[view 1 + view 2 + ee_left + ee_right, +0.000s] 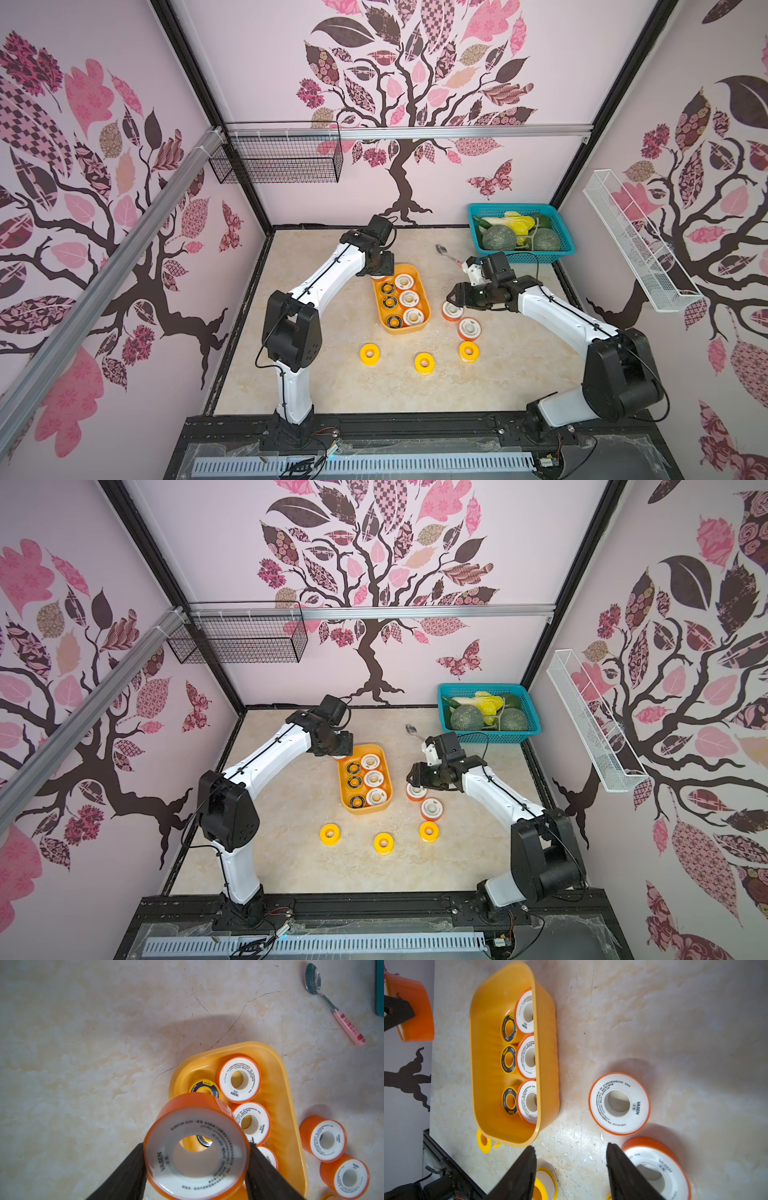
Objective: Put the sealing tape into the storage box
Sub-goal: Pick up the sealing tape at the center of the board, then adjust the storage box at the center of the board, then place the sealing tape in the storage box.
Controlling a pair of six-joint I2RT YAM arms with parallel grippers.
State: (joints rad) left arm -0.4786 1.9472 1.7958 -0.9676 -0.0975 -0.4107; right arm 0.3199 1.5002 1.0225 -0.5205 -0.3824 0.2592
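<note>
Your left claw (pixel 196 1147) has an orange roll (pixel 187 1105) of sealing tape clamped by its rim between both fingers. It holds the roll white face up, above the far end of the storage box (pixel 405 331) and clear of the rolls inside.

In the box you have six rolls lying flat in two rows. Three are black with yellow rings (pixel 389 302), along the box's left side. Three are orange with white faces (pixel 409 298), along its right side.

Your right claw (pixel 571 1147) stands open with nothing between its fingers. It hangs low over the desk (pixel 332 374) just to the right of the box. Two loose orange rolls (pixel 452 311) (pixel 469 328) lie flat there, close together. In the right wrist view one finger (pixel 623 1167) crosses in front of a roll (pixel 654 1167), and you cannot tell whether it touches.

Three all-yellow rolls (pixel 369 354) (pixel 424 363) (pixel 468 351) lie flat on the desk nearer to you than the box, set apart from each other.

A pink-handled spoon (pixel 332 1005) lies beyond the box to its right. A teal basket (pixel 565 249) of vegetables stands farther off the same way.
</note>
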